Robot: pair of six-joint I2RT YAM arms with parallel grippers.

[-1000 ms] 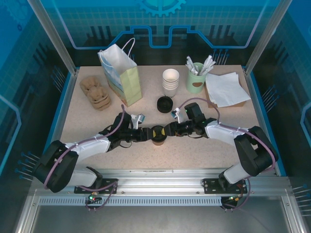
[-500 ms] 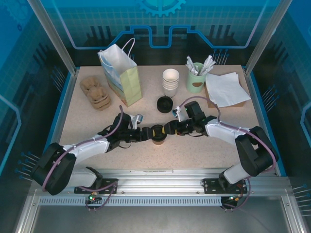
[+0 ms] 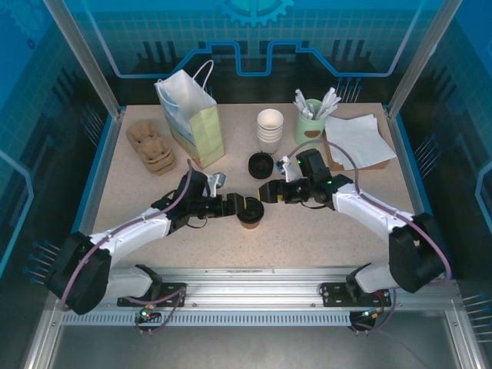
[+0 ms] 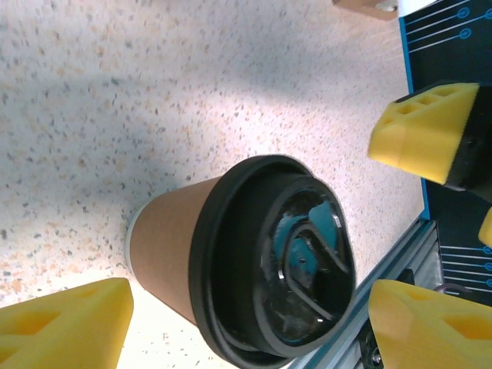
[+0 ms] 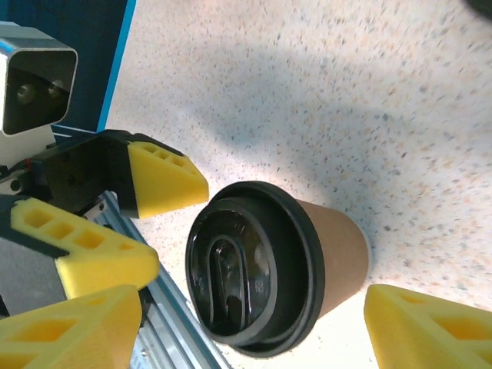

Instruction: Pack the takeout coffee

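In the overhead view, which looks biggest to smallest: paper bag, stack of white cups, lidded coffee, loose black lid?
1. paper bag
2. stack of white cups
3. lidded coffee and loose black lid: these look about alike, so no ranking between them.

White cup stack beside a green utensil holder, napkins alongside, a loose black lid near the stack.

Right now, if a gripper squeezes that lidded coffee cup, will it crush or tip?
Likely crushable: the takeout coffee has paper sides, so a hard squeeze may dent it. Its base looks narrower than the black lid, so a high push could tip it. Its weight I cannot judge.
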